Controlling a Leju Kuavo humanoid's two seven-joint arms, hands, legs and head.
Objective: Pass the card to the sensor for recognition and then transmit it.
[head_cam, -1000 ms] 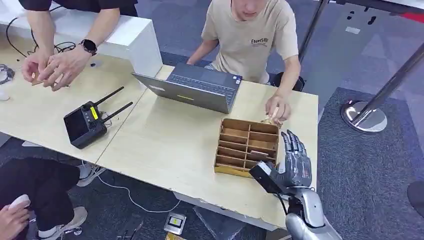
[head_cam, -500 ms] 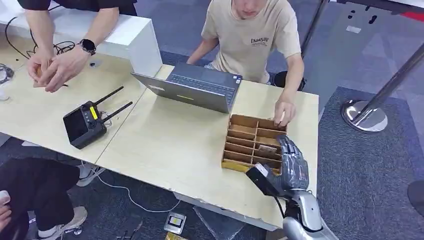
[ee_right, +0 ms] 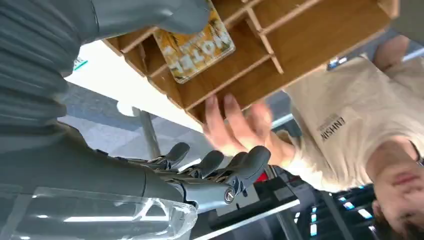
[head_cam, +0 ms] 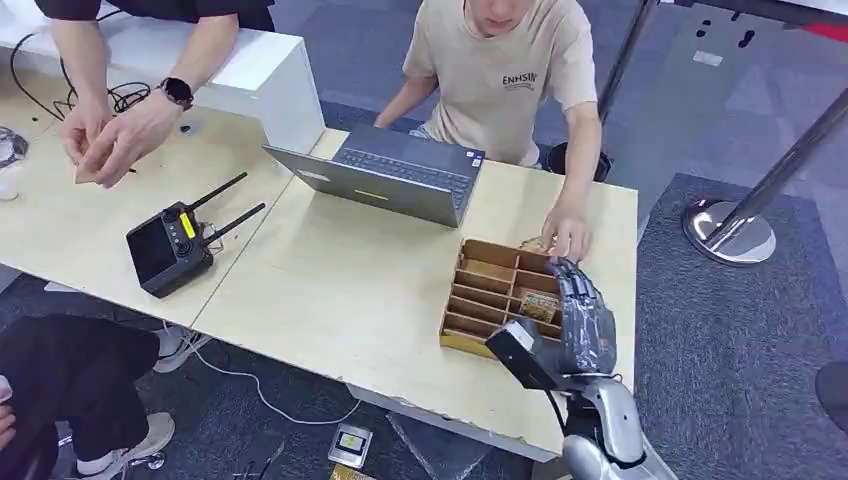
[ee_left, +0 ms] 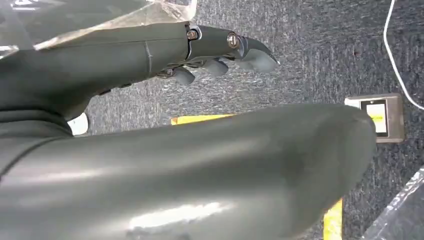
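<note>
The right hand [head_cam: 583, 322] has moved forward over the near right corner of the wooden divider box [head_cam: 490, 268], fingers apart and empty, thumb just above the card [ee_right: 192, 46]. The card leans upright in a compartment on the box's right side, not yet gripped. The box itself has shifted slightly. Beyond the box, a person's hand [head_cam: 566, 235] has come to rest on its far right edge. The pick-up looks about to begin. The left hand [ee_left: 220, 50] hangs over the floor, fingers open and nearly straight, empty.
</note>
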